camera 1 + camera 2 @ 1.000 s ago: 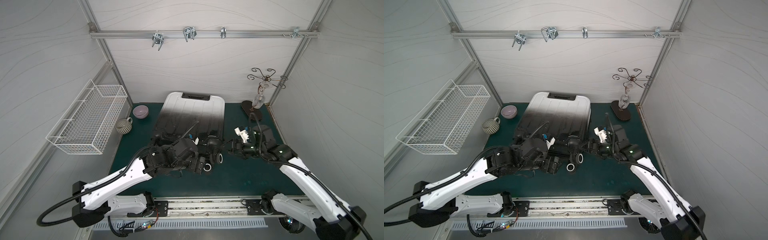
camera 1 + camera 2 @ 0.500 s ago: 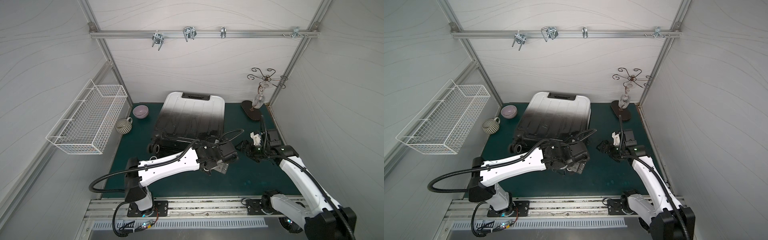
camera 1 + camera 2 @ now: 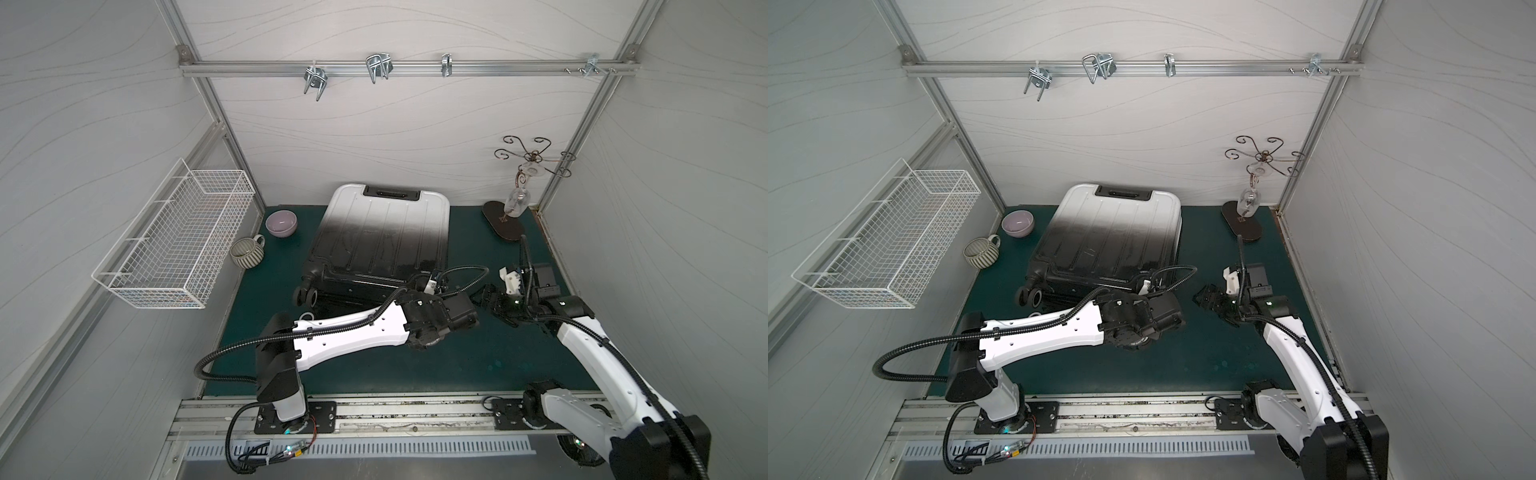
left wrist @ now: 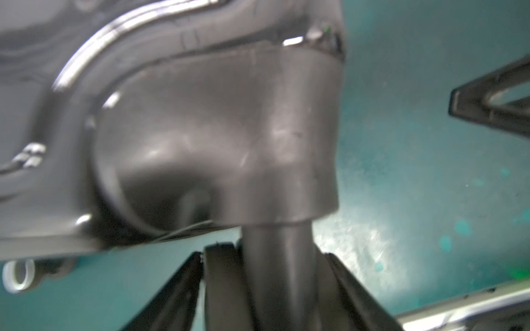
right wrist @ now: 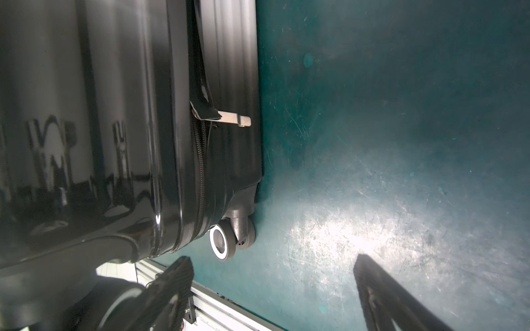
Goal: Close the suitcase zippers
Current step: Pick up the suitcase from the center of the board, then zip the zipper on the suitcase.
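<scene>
The suitcase (image 3: 382,237) lay flat at mid-frame in both top views. The left claw (image 4: 262,258) had swung across to its lower-right corner and was closing around a wheel leg (image 4: 279,243); whether it pinched yet, I could not tell. The right claw (image 5: 272,259) had backed off, spread wide. That likely braced the case for tugging the zipper pull (image 5: 233,118).

We see a corner of the suitcase (image 4: 200,129), close and blurred, our left gripper (image 4: 262,258) straddling its caster stem (image 4: 275,292), perhaps touching it, green mat (image 4: 415,143) beyond.
</scene>
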You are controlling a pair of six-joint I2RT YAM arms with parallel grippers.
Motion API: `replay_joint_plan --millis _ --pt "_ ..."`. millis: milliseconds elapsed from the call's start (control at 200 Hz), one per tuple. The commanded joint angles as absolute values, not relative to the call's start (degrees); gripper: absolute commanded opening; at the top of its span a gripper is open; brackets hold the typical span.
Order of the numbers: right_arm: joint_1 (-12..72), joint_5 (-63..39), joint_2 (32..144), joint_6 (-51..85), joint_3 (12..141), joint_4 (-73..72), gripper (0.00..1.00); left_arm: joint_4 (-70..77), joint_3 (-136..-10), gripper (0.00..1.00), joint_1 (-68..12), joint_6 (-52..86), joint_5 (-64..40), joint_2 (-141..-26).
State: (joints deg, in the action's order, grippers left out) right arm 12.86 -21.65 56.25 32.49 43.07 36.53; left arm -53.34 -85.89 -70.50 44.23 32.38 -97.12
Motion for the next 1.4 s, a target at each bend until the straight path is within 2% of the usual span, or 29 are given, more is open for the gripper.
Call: replay_joint_plan --millis 0,135,215,260,285,390,460,540,655,805,930,1191,1391 --pt "12.6 -21.7 56.0 31.2 42.1 35.4 0.90 -48.9 -83.2 0.50 -70.4 44.1 35.6 -94.7" --pt "12.7 -22.1 56.5 30.7 41.4 34.6 0.88 -49.4 -83.8 0.28 -68.5 40.3 35.2 -92.7" --pt "13.4 -22.0 56.9 29.2 41.8 34.6 0.86 -48.2 -82.8 0.10 -63.9 36.6 28.1 -89.4" --pt "14.7 -20.7 56.8 27.5 42.2 34.9 0.86 -47.1 -81.9 0.06 -61.6 33.8 23.5 -86.9" --pt "15.9 -19.1 56.7 26.1 42.5 35.1 0.86 -47.2 -81.9 0.00 -60.2 32.0 20.7 -85.7" --pt "23.1 -9.0 54.8 19.5 42.1 34.1 0.86 -50.2 -83.8 0.00 -57.0 26.9 12.7 -82.1" --pt "28.9 -1.3 52.9 15.3 40.3 30.5 0.85 -52.5 -85.4 0.00 -56.7 24.6 9.7 -81.3" --pt "35.4 3.0 51.6 11.2 37.9 24.2 0.81 -56.0 -87.9 0.00 -56.4 22.7 9.2 -81.9" --pt "39.4 0.9 53.5 9.5 33.9 11.4 0.58 -58.9 -90.3 0.00 -55.3 21.0 8.6 -82.6" --pt "39.4 -2.6 62.0 9.2 32.4 -1.2 0.43 -61.0 -92.5 0.00 -54.8 19.0 8.7 -82.9" --pt "38.3 -5.4 68.0 8.1 33.0 -10.2 0.44 -62.1 -93.6 0.00 -54.8 18.5 8.5 -83.4" --pt "38.3 -10.6 78.6 7.0 36.7 -19.0 0.57 -62.0 -94.2 0.00 -54.8 18.2 9.4 -83.7" --pt "36.8 -13.0 85.1 6.5 38.5 -22.8 0.56 -62.9 -94.8 0.00 -54.7 17.9 9.6 -84.3"
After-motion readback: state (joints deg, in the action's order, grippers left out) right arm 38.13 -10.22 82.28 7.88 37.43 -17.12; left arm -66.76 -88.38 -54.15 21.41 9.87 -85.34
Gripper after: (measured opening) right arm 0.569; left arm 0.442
